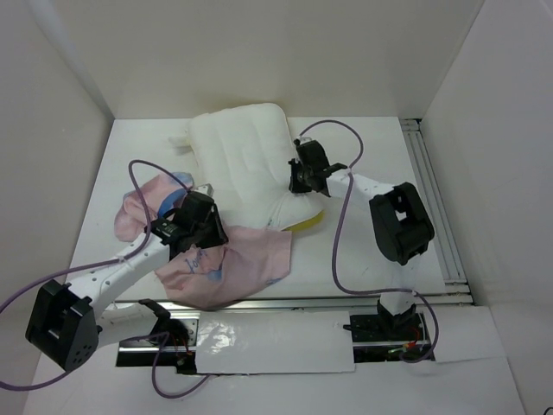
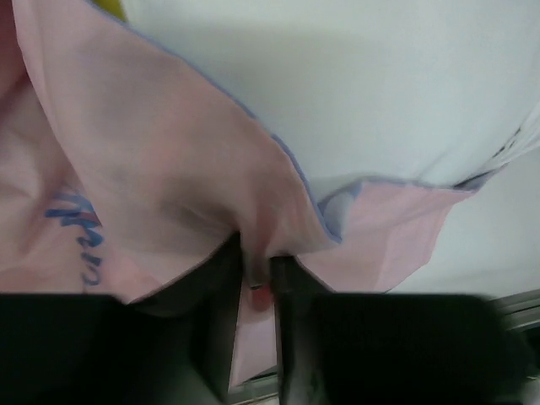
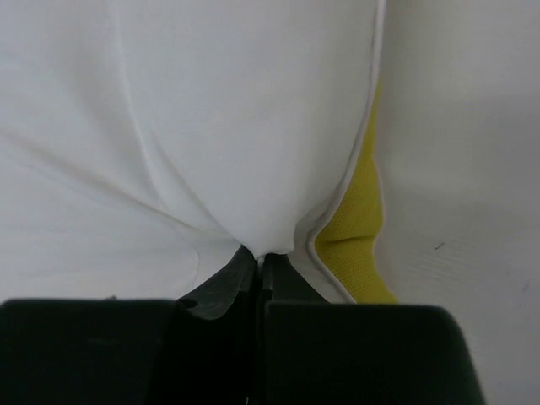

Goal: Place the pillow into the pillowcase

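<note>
The white quilted pillow (image 1: 242,156) lies at the back middle of the table, its yellow edge strip (image 1: 304,221) turned toward the front. My right gripper (image 1: 302,179) is at its right side, shut on a pinch of the pillow's white cover (image 3: 253,169); the jaws (image 3: 260,257) meet beside the yellow strip (image 3: 359,245). The pale pink pillowcase (image 1: 246,259) lies crumpled in front and to the left of the pillow, with some blue print showing. My left gripper (image 1: 200,223) sits over it, closing on a fold of the pink pillowcase (image 2: 152,169) that passes between the fingers (image 2: 257,270).
White walls close in the table on the left, back and right. A metal rail (image 1: 346,301) runs along the front edge and another rail (image 1: 432,199) along the right side. Purple cables (image 1: 339,225) loop off both arms above the table.
</note>
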Motion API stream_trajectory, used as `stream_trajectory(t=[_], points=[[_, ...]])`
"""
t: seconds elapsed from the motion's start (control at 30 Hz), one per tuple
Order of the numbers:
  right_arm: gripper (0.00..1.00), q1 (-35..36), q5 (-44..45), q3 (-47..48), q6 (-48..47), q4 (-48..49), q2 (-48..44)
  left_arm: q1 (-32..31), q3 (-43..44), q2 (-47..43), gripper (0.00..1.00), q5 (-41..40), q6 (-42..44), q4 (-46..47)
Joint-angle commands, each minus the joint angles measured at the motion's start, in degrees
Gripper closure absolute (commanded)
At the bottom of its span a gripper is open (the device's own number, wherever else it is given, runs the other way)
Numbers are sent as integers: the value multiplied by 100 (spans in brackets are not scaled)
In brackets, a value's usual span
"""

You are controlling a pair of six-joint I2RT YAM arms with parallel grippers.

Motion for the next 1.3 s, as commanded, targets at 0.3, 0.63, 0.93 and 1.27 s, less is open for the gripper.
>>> stream_trajectory(t=[0.3,0.63,0.93,1.27], points=[[100,-2147,2342,-988,1508,-996,-1816,-126,321,87,100,336,432,1170],[35,-2362,2168,-557,887,-1543,-2396,-284,2244,1766,35,769,854,972],[0,-1051,932,-759,-615,-584,-3197,505,2889,1319,0,-1376,267,-1205],[0,970,286,-188,-1138,-751,-1652,2246,2836,2047,0,-851,677,-1334]])
